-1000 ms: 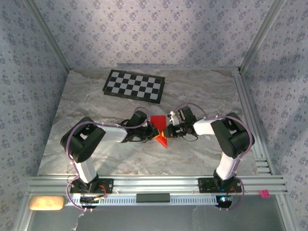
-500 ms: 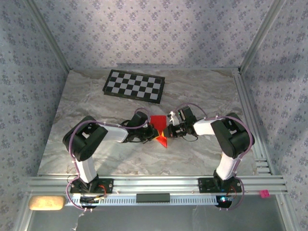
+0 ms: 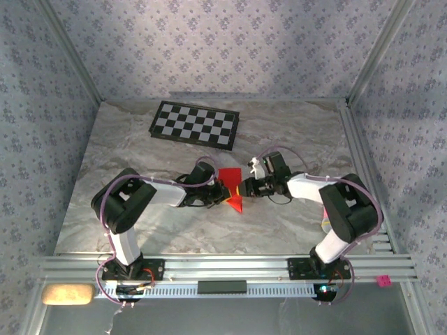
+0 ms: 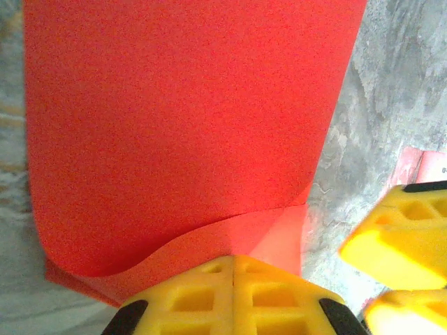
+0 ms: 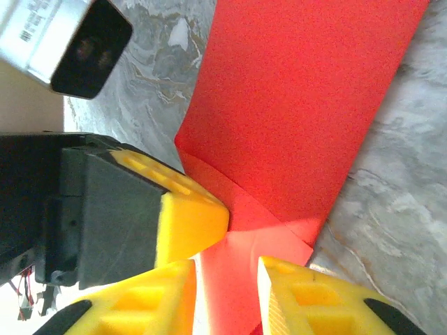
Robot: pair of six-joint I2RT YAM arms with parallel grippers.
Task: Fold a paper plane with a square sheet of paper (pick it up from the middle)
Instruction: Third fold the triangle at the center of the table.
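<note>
Grey marbled bench (image 3: 293, 139), floral-papered walls (image 3: 223, 42), checkerboard (image 3: 195, 125) at rear. Folded red sheet (image 3: 229, 174) lies mid-bench btwn arms. L claw (image 4: 234, 272) clenched on it; R claw (image 5: 225, 269) released, fingers astride its edge.

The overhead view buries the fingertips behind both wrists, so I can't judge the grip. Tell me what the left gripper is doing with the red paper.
Observer: In the left wrist view, the left gripper has its yellow fingers pressed together on the near edge of the red sheet.
Operator: Now report the right one.
Observer: In the right wrist view, the right gripper has its jaws apart, with a strip of the sheet lying in the gap.
Operator: Describe the paper right at the fingers.
Observer: It is doubled there. The sheet ends in a slanted edge, and a lighter layer of the same red paper shows below it.
</note>
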